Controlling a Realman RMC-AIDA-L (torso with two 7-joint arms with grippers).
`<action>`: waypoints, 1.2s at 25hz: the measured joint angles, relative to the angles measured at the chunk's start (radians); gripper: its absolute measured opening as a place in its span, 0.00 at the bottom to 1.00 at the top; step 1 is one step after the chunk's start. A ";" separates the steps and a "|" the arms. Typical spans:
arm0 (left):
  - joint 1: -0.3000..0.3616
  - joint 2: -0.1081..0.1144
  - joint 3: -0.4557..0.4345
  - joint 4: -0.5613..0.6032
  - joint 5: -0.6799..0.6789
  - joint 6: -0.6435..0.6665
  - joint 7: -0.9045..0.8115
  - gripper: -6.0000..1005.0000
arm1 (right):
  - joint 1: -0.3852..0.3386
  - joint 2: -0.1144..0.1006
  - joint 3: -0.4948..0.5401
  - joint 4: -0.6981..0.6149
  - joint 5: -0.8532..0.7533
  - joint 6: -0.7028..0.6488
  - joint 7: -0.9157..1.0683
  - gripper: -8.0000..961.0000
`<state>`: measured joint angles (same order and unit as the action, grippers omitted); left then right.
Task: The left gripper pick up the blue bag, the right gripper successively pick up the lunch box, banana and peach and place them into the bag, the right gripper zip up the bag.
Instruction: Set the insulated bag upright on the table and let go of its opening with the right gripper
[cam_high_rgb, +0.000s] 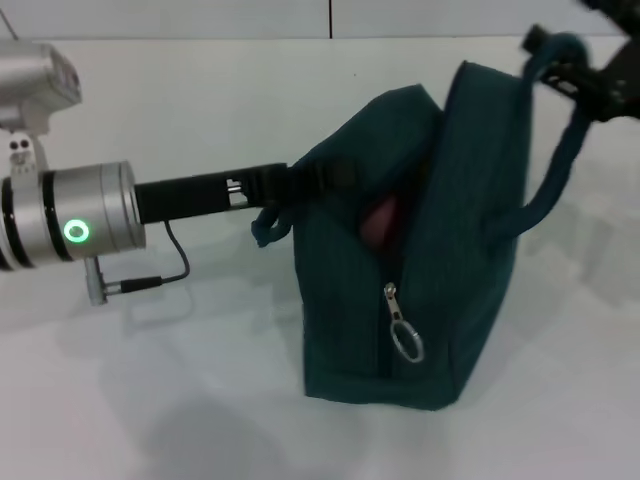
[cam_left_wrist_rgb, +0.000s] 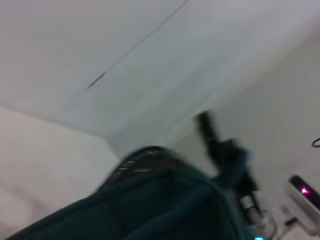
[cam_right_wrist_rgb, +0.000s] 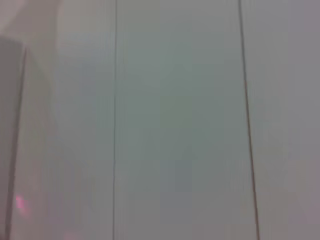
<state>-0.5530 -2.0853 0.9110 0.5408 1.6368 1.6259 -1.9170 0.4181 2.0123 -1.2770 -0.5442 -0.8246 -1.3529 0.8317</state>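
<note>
The blue bag (cam_high_rgb: 420, 270) stands upright on the white table (cam_high_rgb: 180, 400), a little to the 3 o'clock side of the middle of the head view. Its mouth gapes near the top, with something pinkish, probably the peach (cam_high_rgb: 380, 222), showing inside. The lunch box and banana are not to be seen anywhere, so I judge them already packed. The zipper pull (cam_high_rgb: 403, 325) with its ring hangs low on the near face, so the zip is not yet drawn shut.

The left gripper (cam_high_rgb: 285, 182) reaches in from 9 o'clock and is pressed together on the bag's near top edge, steadying it. The right gripper (cam_high_rgb: 590, 75) is up at 1 o'clock, at the top of the bag's handle strap (cam_high_rgb: 550, 190), which arches up to it; whether its fingers are spread or pinching I cannot tell.

So the packing looks finished and zipping is the step in hand. The next move calls for the right gripper to let the strap be, come down to the pull, and draw it along the opening while the left holds firm.

There is open table on the near side and at 9 o'clock; the far table edge lies behind the bag.
</note>
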 joint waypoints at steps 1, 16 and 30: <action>0.001 0.000 -0.001 -0.018 -0.011 0.000 0.028 0.09 | 0.015 0.001 -0.002 0.008 -0.021 0.024 0.013 0.85; 0.033 -0.005 -0.004 -0.229 -0.220 -0.012 0.326 0.12 | 0.074 0.000 -0.020 -0.060 -0.085 0.013 0.142 0.85; 0.018 -0.006 0.001 -0.286 -0.239 -0.065 0.383 0.20 | 0.114 -0.003 -0.050 0.023 -0.168 0.124 0.221 0.85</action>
<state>-0.5349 -2.0908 0.9124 0.2543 1.3975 1.5607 -1.5340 0.5322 2.0096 -1.3270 -0.5208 -0.9926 -1.2285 1.0523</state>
